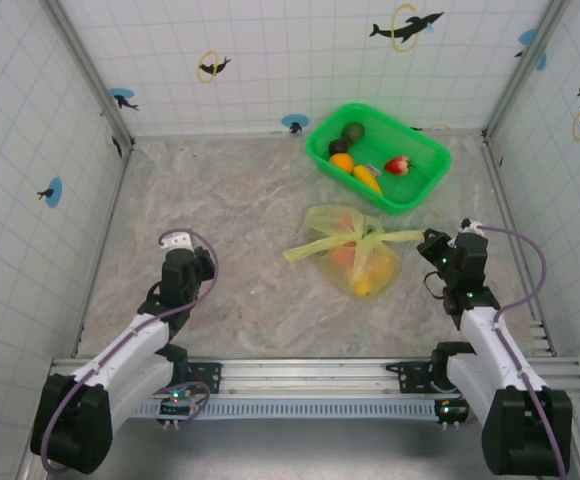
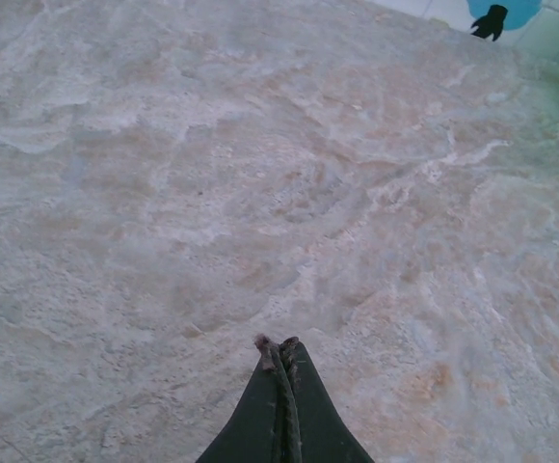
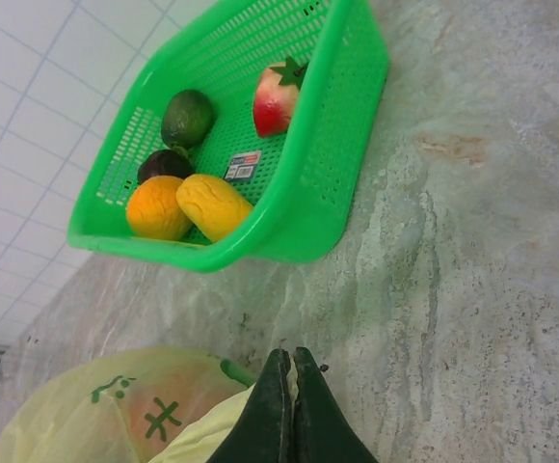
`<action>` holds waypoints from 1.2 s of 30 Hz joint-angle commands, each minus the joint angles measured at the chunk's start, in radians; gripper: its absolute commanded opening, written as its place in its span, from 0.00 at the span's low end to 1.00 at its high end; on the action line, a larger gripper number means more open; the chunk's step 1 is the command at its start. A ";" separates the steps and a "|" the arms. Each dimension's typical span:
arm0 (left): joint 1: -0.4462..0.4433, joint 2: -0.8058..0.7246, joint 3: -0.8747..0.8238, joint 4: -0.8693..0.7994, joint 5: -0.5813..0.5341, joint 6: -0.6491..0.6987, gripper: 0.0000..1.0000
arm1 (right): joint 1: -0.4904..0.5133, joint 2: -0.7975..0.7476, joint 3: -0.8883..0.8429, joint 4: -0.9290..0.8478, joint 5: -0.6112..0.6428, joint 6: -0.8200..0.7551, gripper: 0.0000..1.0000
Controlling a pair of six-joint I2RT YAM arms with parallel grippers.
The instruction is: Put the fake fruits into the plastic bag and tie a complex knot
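Yellowish plastic bag (image 1: 388, 266), fake fruits (image 1: 362, 284) inside indistinct; left end effector (image 2: 279, 345) and right end effector (image 3: 292, 355) clenched.

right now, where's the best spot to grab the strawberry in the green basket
Grip the strawberry across its wide red body, below the green cap, coming straight down from above. The green basket has walls that block a sideways approach, and the strawberry lies apart from the yellow fruit, so open jaws should likely fit. The right gripper, shut, is nearer.
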 commanded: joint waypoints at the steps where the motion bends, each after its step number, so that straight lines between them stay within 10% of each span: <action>1: 0.005 0.022 0.028 0.048 0.106 0.003 0.00 | 0.004 0.048 0.007 0.084 -0.093 0.015 0.00; 6: -0.032 0.070 0.069 0.121 0.388 0.031 0.00 | 0.039 0.068 0.056 0.062 -0.147 -0.010 0.00; 10: -0.146 0.137 0.103 0.156 0.412 0.009 0.43 | 0.047 0.074 0.048 0.074 -0.170 -0.007 0.00; 13: -0.191 0.263 0.162 0.187 0.499 -0.010 0.44 | 0.052 0.082 0.041 0.086 -0.190 -0.001 0.00; 22: -0.312 0.581 0.395 -0.069 0.473 0.501 0.67 | 0.055 0.089 0.056 0.077 -0.221 0.001 0.00; 30: -0.349 0.732 0.504 -0.128 0.582 0.709 0.69 | 0.055 0.095 0.052 0.085 -0.226 0.004 0.00; 36: -0.395 0.844 0.562 -0.061 0.362 0.722 0.58 | 0.054 0.111 0.056 0.093 -0.238 0.010 0.00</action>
